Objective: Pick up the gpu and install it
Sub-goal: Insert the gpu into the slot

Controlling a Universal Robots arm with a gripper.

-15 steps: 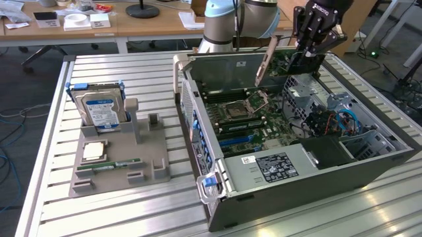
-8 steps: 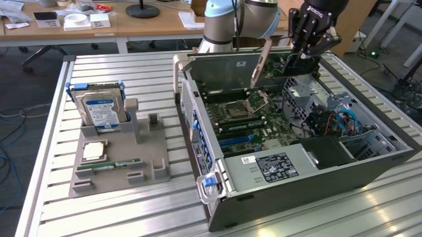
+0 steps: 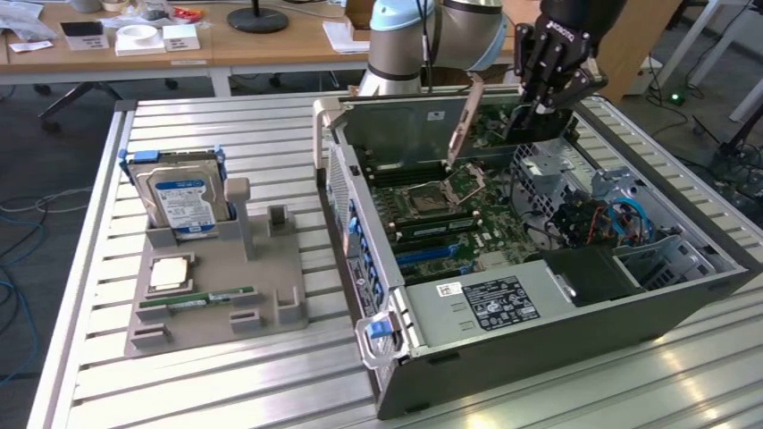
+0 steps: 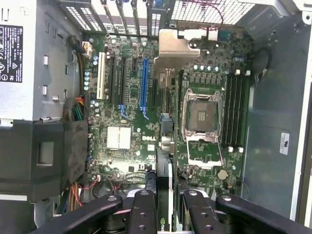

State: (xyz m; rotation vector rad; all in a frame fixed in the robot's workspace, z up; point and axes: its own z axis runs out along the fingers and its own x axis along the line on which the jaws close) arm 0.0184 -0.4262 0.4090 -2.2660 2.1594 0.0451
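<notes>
Holding the gpu (image 4: 165,185) on its edge, your pincer (image 4: 168,196) hangs over the open computer case (image 3: 537,326). I think you are at the putting-in step: the card must line up straight with the blue slot (image 4: 144,83).

Wooden desks (image 3: 238,49) behind slatted metal table (image 3: 238,134), grey floor (image 3: 24,152)

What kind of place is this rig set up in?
Probably a robotics lab or workshop: a slotted aluminium table carries an open PC tower and a grey parts fixture, office desks stand behind, and the gripper holds the gpu over the motherboard.
</notes>
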